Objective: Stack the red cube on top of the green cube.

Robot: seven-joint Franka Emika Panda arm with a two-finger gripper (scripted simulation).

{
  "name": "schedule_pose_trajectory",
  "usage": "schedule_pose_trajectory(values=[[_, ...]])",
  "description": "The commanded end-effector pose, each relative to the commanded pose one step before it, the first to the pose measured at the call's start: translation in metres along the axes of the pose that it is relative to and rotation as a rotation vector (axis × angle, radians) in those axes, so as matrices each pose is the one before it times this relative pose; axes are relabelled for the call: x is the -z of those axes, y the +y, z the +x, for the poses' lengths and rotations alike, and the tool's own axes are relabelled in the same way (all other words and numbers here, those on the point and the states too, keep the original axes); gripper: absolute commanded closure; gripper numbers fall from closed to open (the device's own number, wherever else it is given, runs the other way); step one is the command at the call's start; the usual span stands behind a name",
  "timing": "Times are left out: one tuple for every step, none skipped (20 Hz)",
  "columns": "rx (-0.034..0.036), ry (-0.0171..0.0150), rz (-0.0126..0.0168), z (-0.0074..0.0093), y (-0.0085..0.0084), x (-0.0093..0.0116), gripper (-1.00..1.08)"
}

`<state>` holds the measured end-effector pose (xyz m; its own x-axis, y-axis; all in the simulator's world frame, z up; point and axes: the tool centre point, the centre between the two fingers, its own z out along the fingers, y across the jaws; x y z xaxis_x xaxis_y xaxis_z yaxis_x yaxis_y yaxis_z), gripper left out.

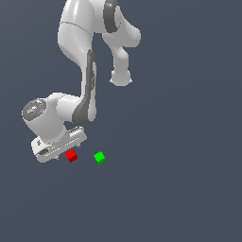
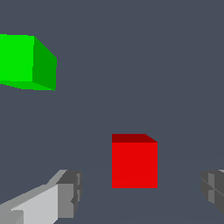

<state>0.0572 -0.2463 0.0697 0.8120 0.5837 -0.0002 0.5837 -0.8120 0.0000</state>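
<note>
While the small bright red plain cube (image 1: 71, 155) sits on the flat dark grey-blue floor (image 1: 179, 189), it lies just beside the white two-fingered gripper (image 1: 60, 150), which hangs low over it. The equally small bright green plain cube (image 1: 99, 158) rests on the same floor near the red one, toward the exterior view's right, with a clear gap between them. In the wrist view the red cube (image 2: 134, 162) stands between the two grey fingertips (image 2: 70, 192), which are spread wide and touch nothing, so the claw is open and empty. That placing suits a grasp: the fingers straddle the cube, seemingly ready to descend and close. The green cube (image 2: 27, 61) shows off to one side, partly cut by the frame edge. The white Franka arm (image 1: 85, 56) reaches down from the top of the exterior view, elbow bent, wrist turned so the hand points at the floor. Stacking has not yet begun.
</note>
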Motion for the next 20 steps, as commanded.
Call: schedule_pose_trajectory(values=[[-0.00036, 0.00016, -0.00008, -0.00017, 0.00011, 0.00011, -0.92], [0.0, 0.0, 0.0, 0.0, -0.00001, -0.00039, -0.92], [0.0, 0.0, 0.0, 0.0, -0.00003, -0.00118, -0.92], [0.0, 0.0, 0.0, 0.0, -0.00005, -0.00195, -0.92], [0.0, 0.0, 0.0, 0.0, -0.00008, -0.00273, -0.92], [0.0, 0.0, 0.0, -0.00001, -0.00012, -0.00349, -0.92], [0.0, 0.0, 0.0, -0.00002, -0.00015, -0.00425, -0.92], [0.0, 0.0, 0.0, -0.00004, -0.0002, -0.005, -0.92], [0.0, 0.0, 0.0, -0.00006, -0.00025, -0.00572, -0.92], [0.0, 0.0, 0.0, -0.00008, -0.00029, -0.00617, -0.92], [0.0, 0.0, 0.0, -0.00007, -0.00026, -0.00548, -0.92], [0.0, 0.0, 0.0, -0.00005, -0.0002, -0.00463, -0.92], [0.0, 0.0, 0.0, -0.00002, -0.00013, -0.00378, -0.92], [0.0, 0.0, 0.0, 0.00003, -0.00005, -0.00294, -0.92], [0.0, 0.0, 0.0, 0.00008, 0.00004, -0.00209, -0.92], [0.0, 0.0, 0.0, 0.00013, 0.00014, -0.00125, -0.92], [0.0, 0.0, 0.0, 0.00019, 0.00024, -0.0004, -0.92], [0.0, 0.0, 0.0, 0.00025, 0.00035, 0.00045, -0.92], [0.0, 0.0, 0.0, 0.00021, 0.0003, 0.00082, -0.92], [0.0, 0.0, 0.0, 0.00006, 0.0001, 0.00031, -0.92]])
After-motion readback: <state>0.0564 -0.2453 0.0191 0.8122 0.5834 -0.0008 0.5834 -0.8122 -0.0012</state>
